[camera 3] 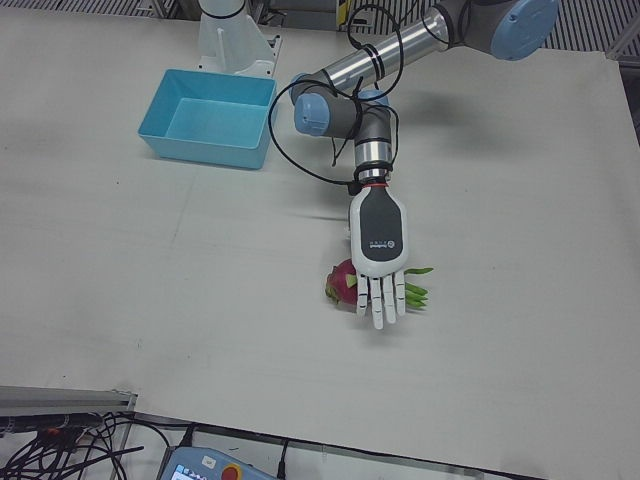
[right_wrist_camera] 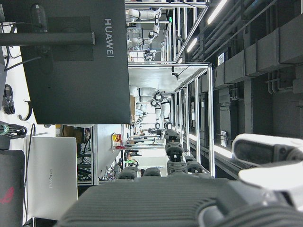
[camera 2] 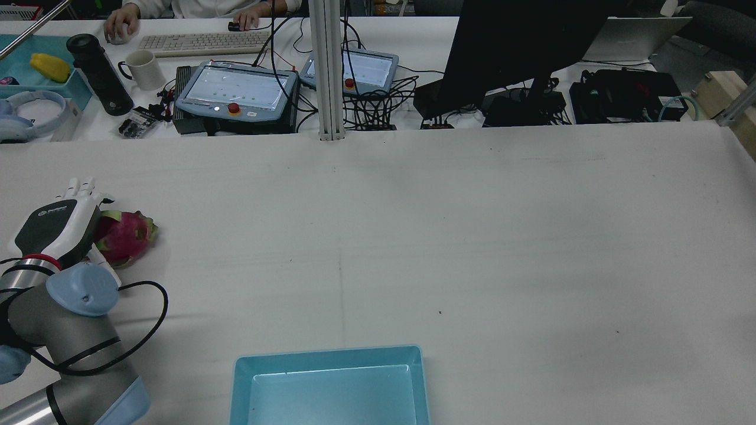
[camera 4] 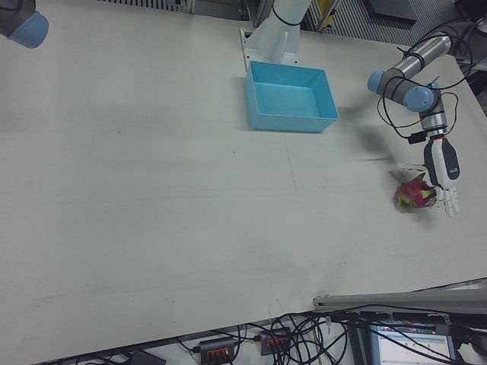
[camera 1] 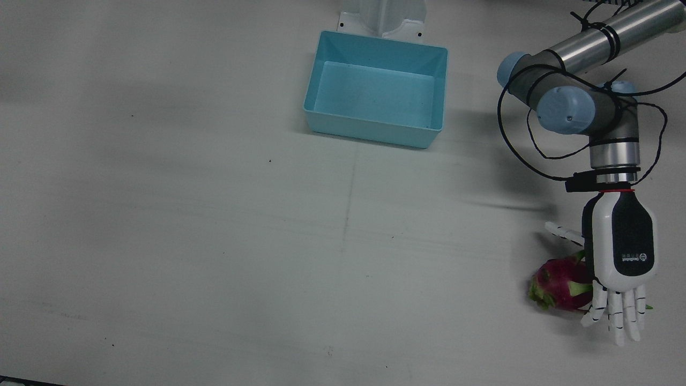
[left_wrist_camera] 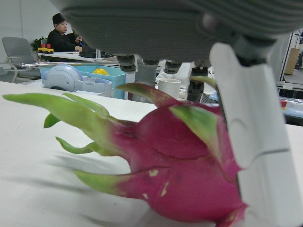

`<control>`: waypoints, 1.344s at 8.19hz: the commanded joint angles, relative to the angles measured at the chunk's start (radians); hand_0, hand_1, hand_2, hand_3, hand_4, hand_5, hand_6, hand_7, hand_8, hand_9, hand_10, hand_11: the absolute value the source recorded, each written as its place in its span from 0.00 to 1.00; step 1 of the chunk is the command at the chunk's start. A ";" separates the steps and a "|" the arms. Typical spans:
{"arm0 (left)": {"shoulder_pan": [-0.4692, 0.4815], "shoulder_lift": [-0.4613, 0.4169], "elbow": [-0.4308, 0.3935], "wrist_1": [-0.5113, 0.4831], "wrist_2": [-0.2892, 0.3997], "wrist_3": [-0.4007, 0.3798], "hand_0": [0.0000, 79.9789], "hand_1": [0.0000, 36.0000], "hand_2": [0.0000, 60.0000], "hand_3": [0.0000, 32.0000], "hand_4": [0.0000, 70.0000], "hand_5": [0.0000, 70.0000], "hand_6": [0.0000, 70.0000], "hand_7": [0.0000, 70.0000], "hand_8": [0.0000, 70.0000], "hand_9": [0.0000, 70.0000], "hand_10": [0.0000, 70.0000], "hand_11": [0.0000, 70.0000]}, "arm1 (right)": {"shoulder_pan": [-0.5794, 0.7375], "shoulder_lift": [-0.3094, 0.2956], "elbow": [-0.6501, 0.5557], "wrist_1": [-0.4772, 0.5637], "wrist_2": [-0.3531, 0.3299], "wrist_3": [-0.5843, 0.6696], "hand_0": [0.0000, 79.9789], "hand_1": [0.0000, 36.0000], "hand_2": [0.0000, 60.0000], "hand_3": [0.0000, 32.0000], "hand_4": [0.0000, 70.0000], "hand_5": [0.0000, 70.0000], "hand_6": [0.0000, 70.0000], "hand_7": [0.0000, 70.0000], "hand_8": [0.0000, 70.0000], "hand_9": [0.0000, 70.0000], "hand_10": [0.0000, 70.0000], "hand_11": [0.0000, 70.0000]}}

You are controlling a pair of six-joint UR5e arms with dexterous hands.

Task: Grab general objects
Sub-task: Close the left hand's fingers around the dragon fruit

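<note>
Dragon fruit (camera 1: 560, 287): magenta-pink skin, green scale tips, pale flecks near base. Left hand (camera 1: 621, 262): white shell, black back panel with small white logo, red ring at wrist; fingers (camera 1: 617, 316) white with black bands. Arm (camera 1: 579, 102): grey links, light-blue joint caps, silver tube, black cable. Bin (camera 1: 375, 102): light blue all over. Bench (camera 1: 214, 214): off-white, few dark specks.

The front view looks almost straight down on the desk (camera 1: 214, 214), while the rear view looks forward from high behind; both share the blue bin (camera 1: 375, 102) and the dragon fruit (camera 1: 557, 287). The left-front and right-front views look down from the operators' side, the right-front from farther off. The left hand view sits very close to the fruit; the right hand view lies sideways, facing the room.
</note>
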 commanded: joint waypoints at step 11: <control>0.010 -0.010 0.094 -0.072 -0.088 0.003 0.78 0.95 0.50 0.00 0.03 0.53 0.00 0.09 0.00 0.00 0.05 0.13 | 0.000 0.000 0.000 0.000 0.000 0.000 0.00 0.00 0.00 0.00 0.00 0.00 0.00 0.00 0.00 0.00 0.00 0.00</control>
